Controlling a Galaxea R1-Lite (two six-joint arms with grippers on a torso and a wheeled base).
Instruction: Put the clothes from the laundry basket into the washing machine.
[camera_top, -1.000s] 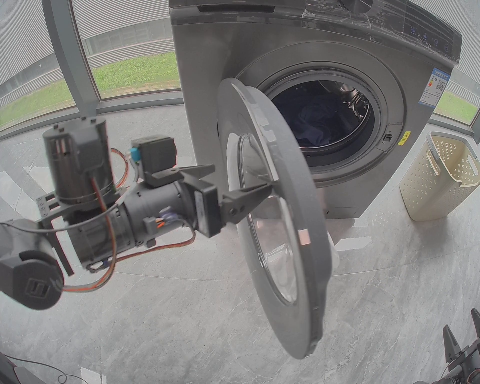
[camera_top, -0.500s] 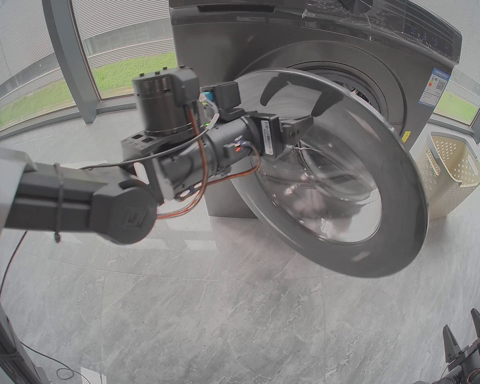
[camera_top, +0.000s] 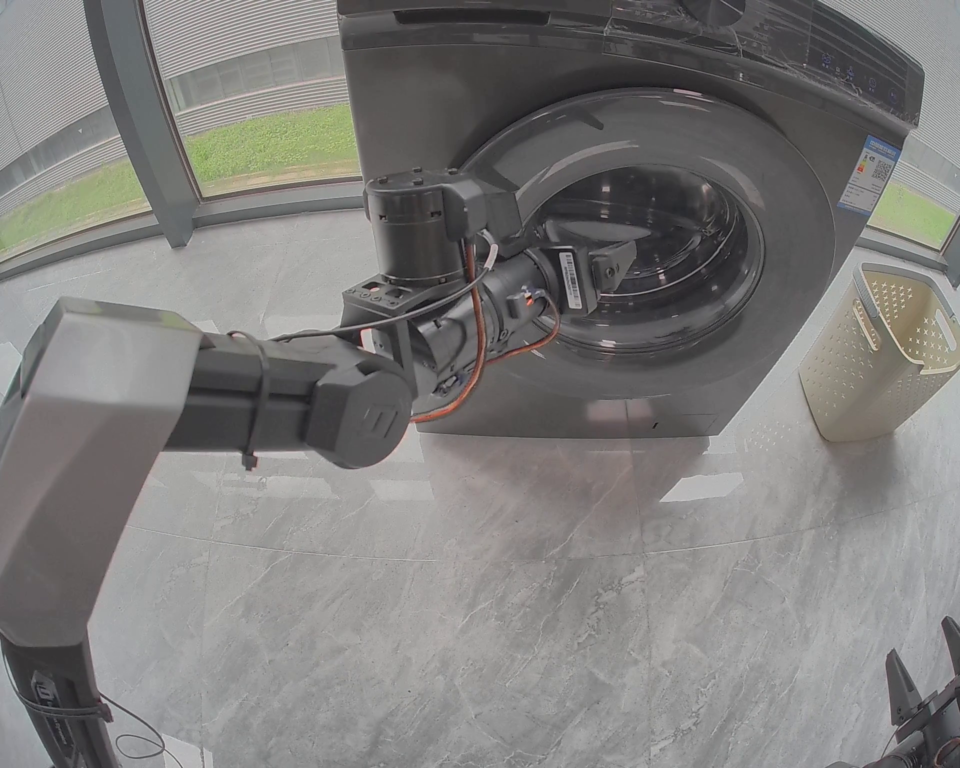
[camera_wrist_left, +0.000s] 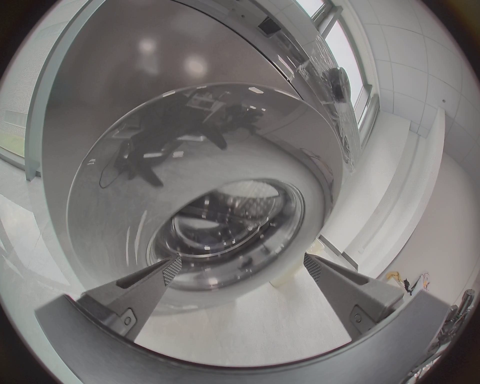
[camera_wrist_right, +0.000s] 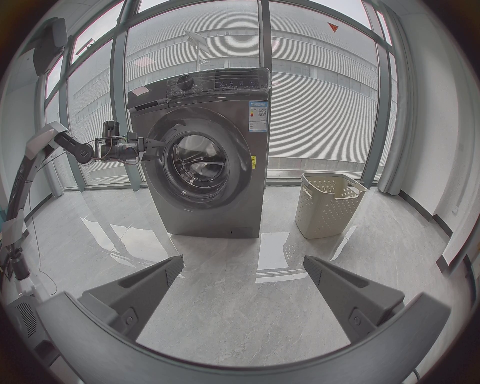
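The grey washing machine (camera_top: 420, 120) stands ahead with its round door (camera_top: 700, 130) lying flat against its front. My left gripper (camera_top: 625, 265) is at the door's glass on its left side, fingers (camera_wrist_left: 150, 287) spread open with nothing between them. Through the glass (camera_wrist_left: 225, 235) I see the drum dimly; I cannot make out clothes inside. The cream laundry basket (camera_top: 890, 350) stands on the floor to the machine's right, and no clothes show above its rim (camera_wrist_right: 327, 179). My right gripper (camera_wrist_right: 243, 262) hangs open and low, far back from the machine (camera_wrist_right: 210, 150), at the head view's lower right corner (camera_top: 925, 670).
Grey marble floor (camera_top: 500, 600) stretches between me and the machine. Tall windows (camera_top: 250, 100) run behind and to the left. A wall and curtain (camera_wrist_right: 400, 125) close off the right side past the basket.
The door has swung from wide open to shut against the machine. My left arm has stretched forward with it, the open gripper following the door.
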